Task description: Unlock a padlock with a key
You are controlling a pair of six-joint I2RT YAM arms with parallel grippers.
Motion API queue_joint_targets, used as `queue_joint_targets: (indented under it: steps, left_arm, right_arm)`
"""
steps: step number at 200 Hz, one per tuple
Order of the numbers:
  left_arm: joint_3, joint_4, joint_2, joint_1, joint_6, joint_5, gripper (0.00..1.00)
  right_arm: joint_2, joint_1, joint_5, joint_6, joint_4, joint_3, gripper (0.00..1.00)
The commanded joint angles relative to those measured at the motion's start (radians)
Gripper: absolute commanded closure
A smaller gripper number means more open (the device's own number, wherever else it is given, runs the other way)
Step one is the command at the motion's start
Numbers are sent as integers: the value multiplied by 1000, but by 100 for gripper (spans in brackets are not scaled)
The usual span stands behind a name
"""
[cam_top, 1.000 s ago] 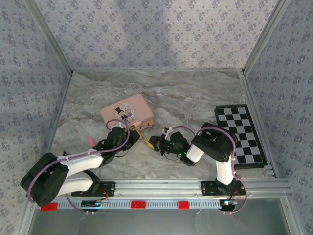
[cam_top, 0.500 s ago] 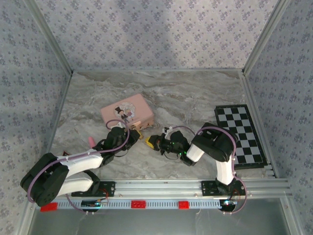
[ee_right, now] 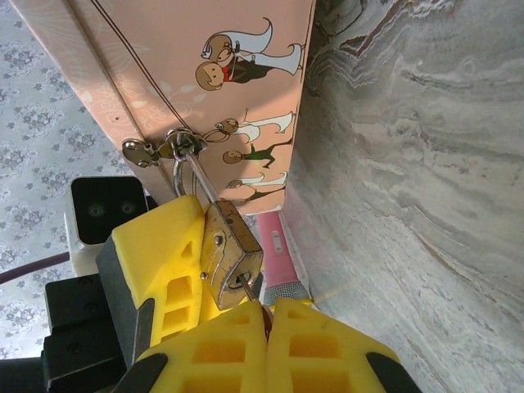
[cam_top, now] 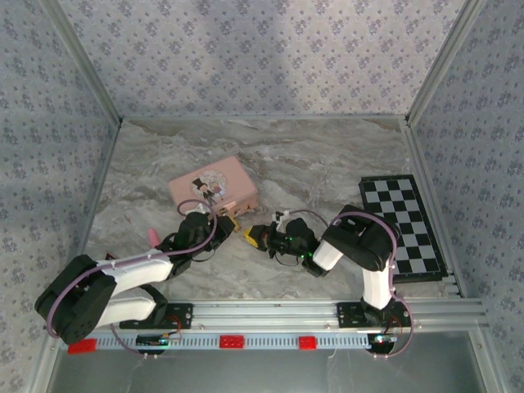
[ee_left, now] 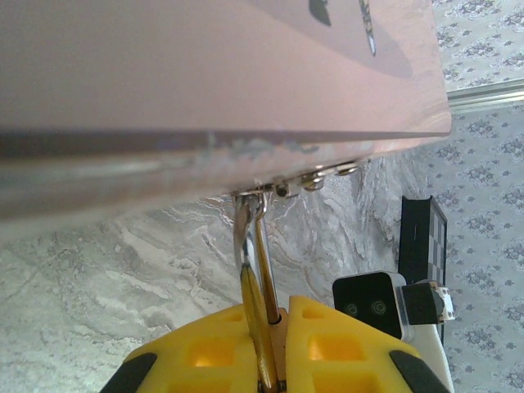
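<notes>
right wrist, padlock (ee_right: 232,255) on right gripper's (ee_right: 268,324) key (ee_right: 253,292)

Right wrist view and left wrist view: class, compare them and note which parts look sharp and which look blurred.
Right wrist view: the padlock and the cartoon on the pink box are sharp. Left wrist view: the box's side, very near the lens, is a soft blur, while the silver shackle is crisp.
</notes>
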Motion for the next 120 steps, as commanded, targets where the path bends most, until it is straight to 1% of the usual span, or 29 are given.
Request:
queue_joint_targets:
  steps: [1,120]
  left_arm:
    - [18,148,-3,-15,-13,86,100]
    - [23,141,-4,-17,-11,88,100]
  right_arm:
    - [-36,-1,-3,1,39,44,100]
    - [-30,-2,0,7,39,66,100]
